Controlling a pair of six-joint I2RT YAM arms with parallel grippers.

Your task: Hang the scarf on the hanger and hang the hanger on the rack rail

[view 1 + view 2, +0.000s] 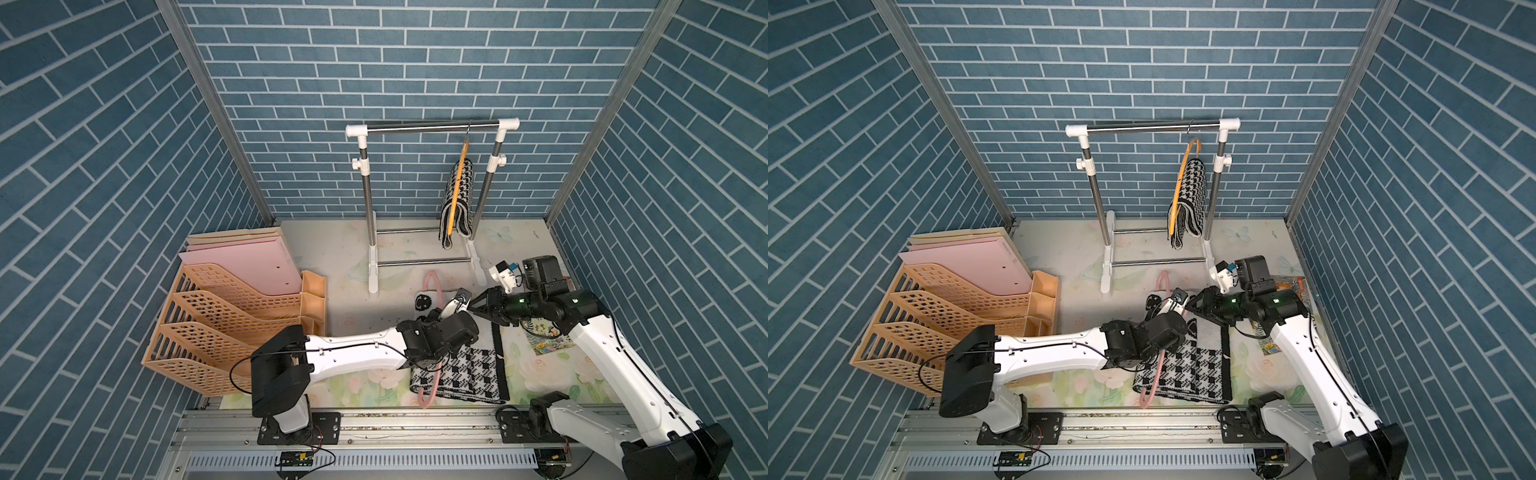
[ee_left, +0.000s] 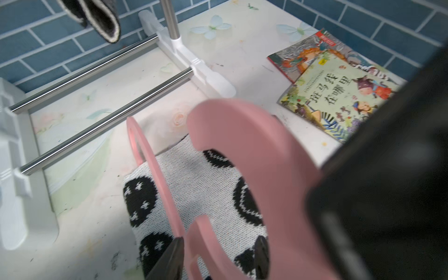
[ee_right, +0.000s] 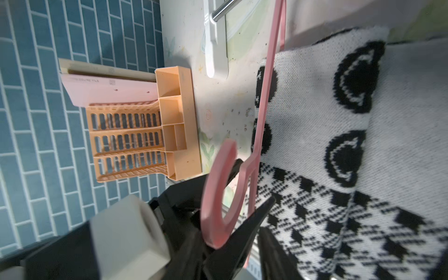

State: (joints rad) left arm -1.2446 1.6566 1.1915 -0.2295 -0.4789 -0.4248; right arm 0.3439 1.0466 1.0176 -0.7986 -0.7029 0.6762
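Left wrist view: the left gripper (image 2: 220, 238) has its jaws partway apart, one on either side of the neck of the pink hanger (image 2: 254, 135). The scarf (image 2: 208, 179) shows in the gap, but the neck is clamped. In a top view the right gripper (image 1: 475, 308) stands spread just beside the hook, gripping nothing I can make out. The scarf lies folded on the tabletop (image 1: 332, 257) at about 5 o'clock, with the hanger across its 9 o'clock side. Whether it is threaded through, I cannot tell. The rack (image 1: 432, 126) at 12 o'clock carries another scarf (image 1: 459, 195). My guess is roughly midway: the draping needs confirming and the lifting is left.
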